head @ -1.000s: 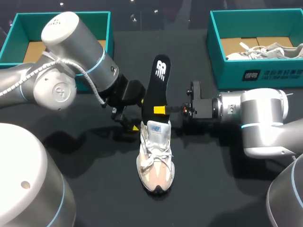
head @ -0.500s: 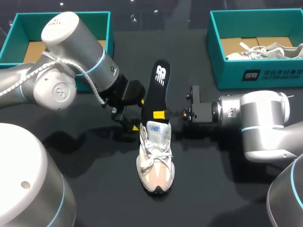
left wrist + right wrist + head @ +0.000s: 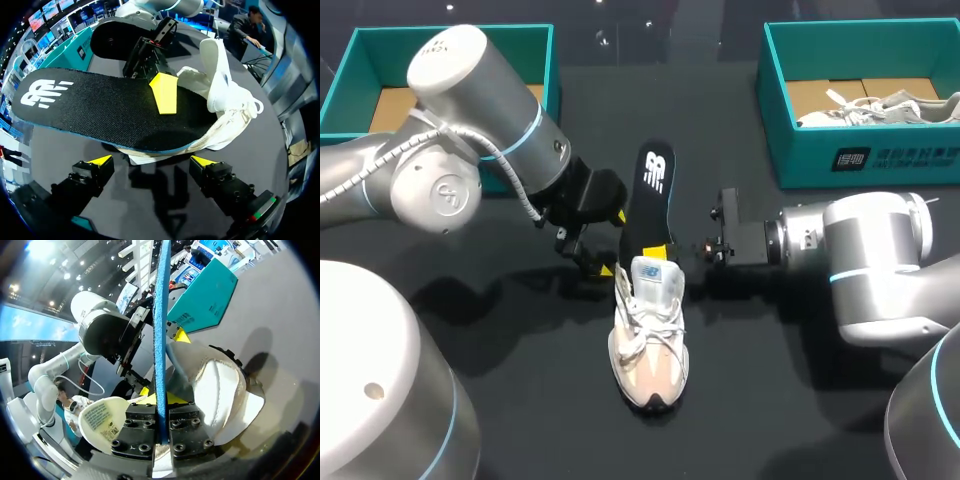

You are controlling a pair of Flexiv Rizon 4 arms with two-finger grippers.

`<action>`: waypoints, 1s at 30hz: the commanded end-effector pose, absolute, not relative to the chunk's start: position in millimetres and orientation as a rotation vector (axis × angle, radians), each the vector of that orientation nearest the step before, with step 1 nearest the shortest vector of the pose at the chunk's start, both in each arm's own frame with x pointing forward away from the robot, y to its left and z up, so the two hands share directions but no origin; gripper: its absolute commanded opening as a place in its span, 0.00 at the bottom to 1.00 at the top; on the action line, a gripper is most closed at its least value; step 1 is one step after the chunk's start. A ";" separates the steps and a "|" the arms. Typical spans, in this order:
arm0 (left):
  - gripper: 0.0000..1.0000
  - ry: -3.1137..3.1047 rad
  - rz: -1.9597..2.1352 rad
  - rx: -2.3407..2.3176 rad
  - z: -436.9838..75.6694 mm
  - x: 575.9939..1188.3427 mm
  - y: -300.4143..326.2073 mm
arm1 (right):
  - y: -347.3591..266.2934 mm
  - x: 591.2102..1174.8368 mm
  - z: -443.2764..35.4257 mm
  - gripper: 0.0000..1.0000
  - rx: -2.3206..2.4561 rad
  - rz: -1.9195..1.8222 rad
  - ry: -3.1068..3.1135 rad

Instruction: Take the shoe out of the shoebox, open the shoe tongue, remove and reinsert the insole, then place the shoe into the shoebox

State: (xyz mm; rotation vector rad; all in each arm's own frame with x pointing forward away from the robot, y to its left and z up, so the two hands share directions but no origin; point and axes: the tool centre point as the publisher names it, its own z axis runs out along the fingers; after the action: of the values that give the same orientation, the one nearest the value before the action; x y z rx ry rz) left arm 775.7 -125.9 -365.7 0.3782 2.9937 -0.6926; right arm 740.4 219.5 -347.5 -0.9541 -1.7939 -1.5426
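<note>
Since the earlier frames the right tool (image 3: 665,247) has carried the insole (image 3: 653,190) downward, so that more of its length sits inside the sneaker (image 3: 648,330) and its printed heel end stands lower. The right arm enters level with the table (image 3: 770,380), wrist horizontal, fingers pointing across at the sneaker's opening. This tool is clamped on the insole: the left wrist view shows one yellow tip (image 3: 164,92) lying flat on its black face, and the right wrist view shows its blue edge (image 3: 161,330) running up between the finger blocks. The left arm slopes down from the left. Its tool (image 3: 603,266) is spread wide at the sneaker's heel, gripping nothing.

The insole is thin and long, with a black fabric face, a white printed mark and blue foam at the rim. The sneaker is white with pale pink panels at the toe and white laces, and its tongue (image 3: 216,75) is lifted. It stands on the matte black table, well apart from the teal shoebox (image 3: 775,110) at the far right, which holds another white shoe (image 3: 880,105).
</note>
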 end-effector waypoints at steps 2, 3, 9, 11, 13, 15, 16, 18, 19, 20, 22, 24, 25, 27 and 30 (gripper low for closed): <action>1.00 2.994 -0.692 0.380 -366.3 776.0 -126.0 | 224.2 723.7 -359.0 0.00 -0.965 -1.536 -1.798; 1.00 2.994 -0.692 0.380 -366.3 776.0 -126.0 | 224.3 722.4 -359.3 0.00 -0.965 -1.534 -1.798; 1.00 2.994 -0.692 0.380 -366.3 776.0 -126.0 | 224.9 714.5 -357.4 0.00 -0.963 -1.532 -1.803; 1.00 2.994 -0.692 0.380 -366.3 776.0 -126.0 | 225.9 713.8 -356.8 0.00 -0.958 -1.528 -1.806; 1.00 2.994 -0.692 0.380 -366.3 776.0 -126.0 | 226.2 714.6 -355.9 0.00 -0.953 -1.535 -1.810; 1.00 2.994 -0.692 0.380 -366.3 776.0 -126.0 | 225.8 716.4 -354.8 0.00 -0.945 -1.544 -1.811; 1.00 2.994 -0.692 0.380 -366.3 776.0 -126.0 | 225.8 717.7 -354.3 0.00 -0.940 -1.548 -1.813; 1.00 2.994 -0.692 0.380 -366.3 776.0 -126.0 | 225.9 719.0 -353.1 0.04 -0.925 -1.556 -1.814; 1.00 2.994 -0.692 0.380 -366.3 776.0 -126.0 | 225.9 719.8 -352.4 0.08 -0.919 -1.559 -1.816; 1.00 2.994 -0.692 0.380 -366.3 776.0 -126.0 | 225.8 721.1 -351.3 0.11 -0.908 -1.565 -1.820; 1.00 2.994 -0.692 0.380 -366.3 776.0 -126.0 | 225.5 722.5 -349.7 0.13 -0.889 -1.578 -1.820; 1.00 2.994 -0.692 0.380 -366.3 776.0 -126.0 | 225.1 724.1 -347.7 0.13 -0.873 -1.590 -1.824; 1.00 2.994 -0.692 0.380 -366.3 776.0 -126.0 | 225.1 724.8 -346.7 0.13 -0.865 -1.594 -1.825; 1.00 2.994 -0.692 0.380 -366.3 776.0 -126.0 | 225.2 726.1 -345.2 0.16 -0.856 -1.598 -1.832; 1.00 2.994 -0.692 0.380 -366.3 776.0 -126.0 | 225.4 727.3 -342.5 0.22 -0.839 -1.606 -1.838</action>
State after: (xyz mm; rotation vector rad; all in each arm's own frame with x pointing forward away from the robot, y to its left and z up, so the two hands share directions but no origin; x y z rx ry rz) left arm 775.7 -125.9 -365.7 0.3783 2.9938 -0.6927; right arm 726.6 225.5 -340.2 -0.8427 -1.8350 -1.6099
